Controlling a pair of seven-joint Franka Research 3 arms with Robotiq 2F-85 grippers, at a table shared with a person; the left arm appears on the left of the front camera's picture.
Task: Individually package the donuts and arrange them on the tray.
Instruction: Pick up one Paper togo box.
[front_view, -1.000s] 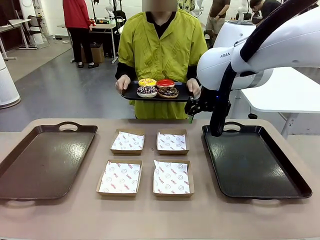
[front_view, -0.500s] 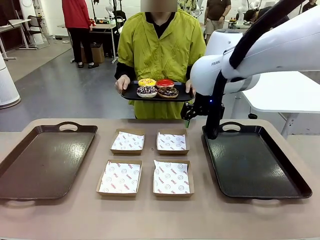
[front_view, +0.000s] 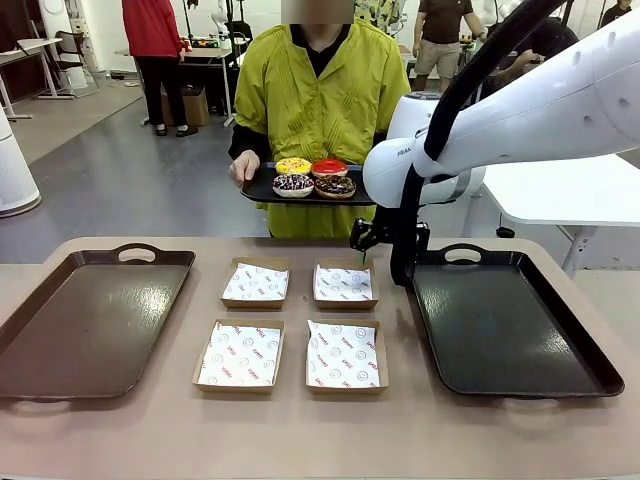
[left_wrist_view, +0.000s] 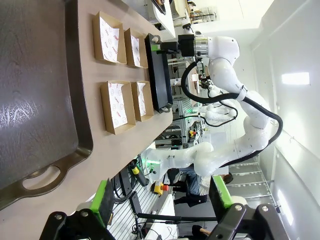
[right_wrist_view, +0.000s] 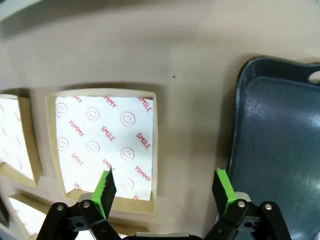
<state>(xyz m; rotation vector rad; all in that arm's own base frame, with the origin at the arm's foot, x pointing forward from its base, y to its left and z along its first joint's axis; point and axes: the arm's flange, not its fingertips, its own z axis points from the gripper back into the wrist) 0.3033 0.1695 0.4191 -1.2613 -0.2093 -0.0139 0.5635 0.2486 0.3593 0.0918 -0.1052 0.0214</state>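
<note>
Your right gripper (front_view: 362, 238) hangs over the far right box (front_view: 344, 284), jaws spread wide with nothing between them. In the wrist view only the left green pad overlaps that smiley-print liner. The donuts (front_view: 314, 175), all four, sit on the serving tray (front_view: 256, 188) that the person holds in the air beyond the far edge of the table (front_view: 300, 430), so by my reading nothing is packaged yet. Here's where it could go wrong. That tray is hand-held, not fixed, so it may tip or drift as you reach, and a push from above could rock it and slide the whole lot. The donuts are packed tight, the yellow-iced (front_view: 294, 164) touching the red-glazed (front_view: 330, 166) and the two dark ones just in front. Wide fingers coming down on one may scrape a neighbour's icing or drag it along. The person's hand (front_view: 243, 168) grips the tray's edge close by, and your arm hides the tray's other end in the front view, so mind what you can't see there. Squeeze hard and a soft ring will likely crush. Squeeze light and the glaze may let it slip before it reaches a box. Your left gripper (left_wrist_view: 162, 197) is spread and empty too, looking along the left tray (left_wrist_view: 35, 75), well apart from all this. Swing it in early and you risk crossing arms over the boxes.
</note>
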